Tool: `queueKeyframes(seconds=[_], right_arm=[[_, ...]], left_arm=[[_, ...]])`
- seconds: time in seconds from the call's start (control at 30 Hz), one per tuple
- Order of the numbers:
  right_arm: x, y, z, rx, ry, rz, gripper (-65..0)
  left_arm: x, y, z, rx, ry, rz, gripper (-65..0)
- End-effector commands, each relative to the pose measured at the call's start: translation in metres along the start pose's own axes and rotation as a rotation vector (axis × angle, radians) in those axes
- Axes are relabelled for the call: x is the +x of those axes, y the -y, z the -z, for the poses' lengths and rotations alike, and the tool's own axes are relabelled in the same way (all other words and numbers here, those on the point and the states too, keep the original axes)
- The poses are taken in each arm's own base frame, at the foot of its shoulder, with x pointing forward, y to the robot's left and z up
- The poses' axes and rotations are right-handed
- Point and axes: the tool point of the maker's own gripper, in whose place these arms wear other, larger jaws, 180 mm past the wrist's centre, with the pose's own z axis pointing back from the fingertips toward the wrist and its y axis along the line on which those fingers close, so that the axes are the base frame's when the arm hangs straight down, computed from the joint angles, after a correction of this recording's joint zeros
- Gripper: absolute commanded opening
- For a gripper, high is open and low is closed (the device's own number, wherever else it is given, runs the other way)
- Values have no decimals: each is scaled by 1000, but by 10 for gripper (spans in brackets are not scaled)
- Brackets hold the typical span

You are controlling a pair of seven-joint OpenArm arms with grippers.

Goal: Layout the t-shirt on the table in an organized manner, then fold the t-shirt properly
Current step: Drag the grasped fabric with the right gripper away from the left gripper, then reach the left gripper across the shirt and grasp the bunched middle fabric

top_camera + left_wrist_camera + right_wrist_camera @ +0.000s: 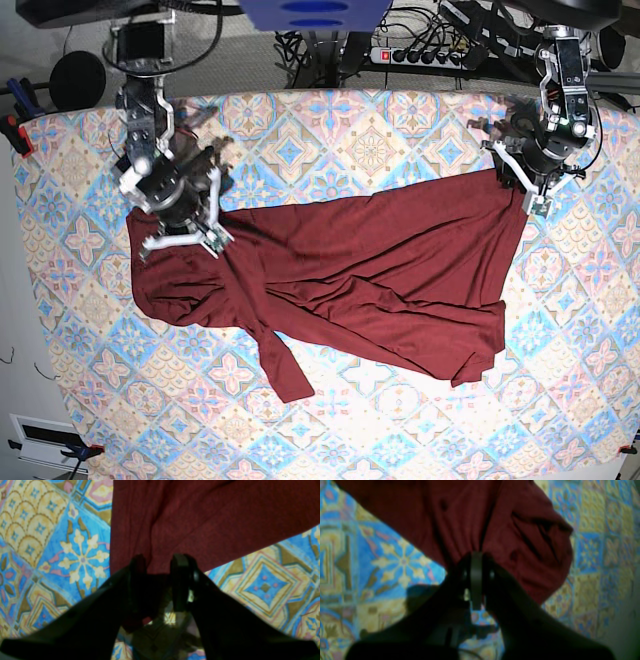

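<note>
The dark maroon t-shirt (370,260) lies spread across the middle of the patterned table (380,140), with wrinkles and a sleeve trailing toward the front (285,375). My left gripper (533,200) is part open at the shirt's far right corner. In the left wrist view the cloth (212,520) runs down between the fingers of the left gripper (158,563). My right gripper (190,238) pinches the left end. In the right wrist view the fabric (460,515) gathers into folds at the shut tips of the right gripper (476,557).
A power strip (420,55) and cables lie behind the table's far edge. Red clamps (12,135) sit at the left edge. Bare tabletop (400,430) shows in front of the shirt and behind it.
</note>
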Motion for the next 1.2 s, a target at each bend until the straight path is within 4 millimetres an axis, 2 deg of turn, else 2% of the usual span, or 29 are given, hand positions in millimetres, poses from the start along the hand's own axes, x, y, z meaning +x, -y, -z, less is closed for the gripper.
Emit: queueKeyframes(seconds=[0.0,0.17,0.23,0.43,0.53,0.63,0.83,0.93,1.07,1.17], right_arm=[[7,-1,-7,-5,38,-8,-647],[-35,-37,-19,77,-57,-42,-647],[-48,-54,-22,128,-89,-85,-647],[-76,-116,-34,353,-163,-356,-647],[-85,-126,-38,407,-207,-480,-647],[-82,-117,-33,385,-235,-531,-647],[-82,-54,-28,219,-306,-476,-641],[-84,-24,-32,141,-325,-426,-604],[-89,2,-37,73,-346,-381,-537],[-90,11,-39,49,-353,-367,-509]], left_arm=[[12,-7,-4,18,37,14,-463],[13,-8,-4,18,40,14,-463],[20,-9,-4,22,53,15,-463],[35,-4,-4,17,96,3,-461],[47,7,-7,3,136,-2,-460],[61,26,-12,-24,193,-22,-457],[89,58,-27,-67,302,-65,-456],[110,82,-30,-136,361,-113,-453],[136,117,-29,-249,369,-169,-398],[163,147,-30,-326,391,-205,-317]])
